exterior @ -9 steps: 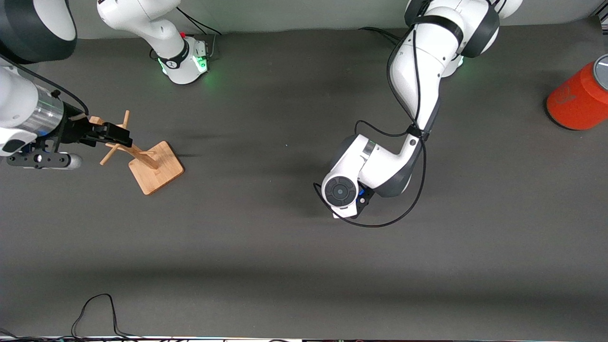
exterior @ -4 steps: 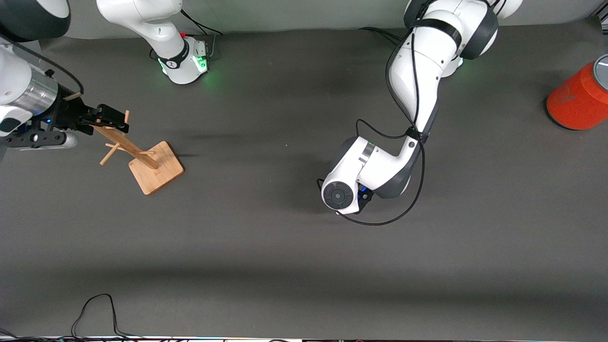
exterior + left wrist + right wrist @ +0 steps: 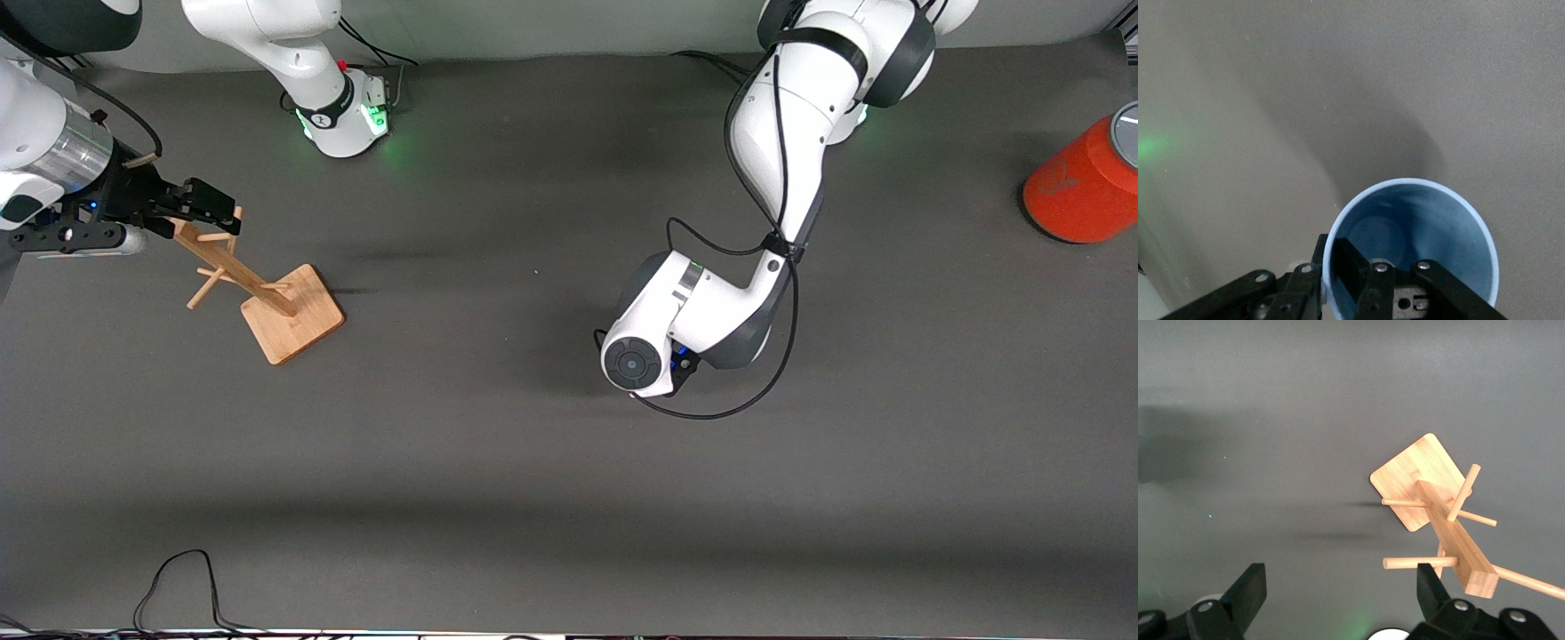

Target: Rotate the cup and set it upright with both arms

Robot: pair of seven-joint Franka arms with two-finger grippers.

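The left gripper (image 3: 1368, 283) was clenched on the wall of the cup (image 3: 1411, 247), one finger (image 3: 1355, 263) inside the mouth and the other outside the rim, low over the middle of the table (image 3: 533, 498). In the front view the left arm's wrist hid both the cup and the fingers. The pale-blue cup's mouth faced the wrist camera, its narrower base pointing away toward the table, so its long axis ran roughly along the gripper's line of approach; whether it stood or hung just clear could not be told. A pinch on one thin, smooth wall could slip or swing the cup as it turned. The right gripper (image 3: 1341, 590) waited spread wide and empty above the wooden rack (image 3: 267, 289), toward the right arm's end.
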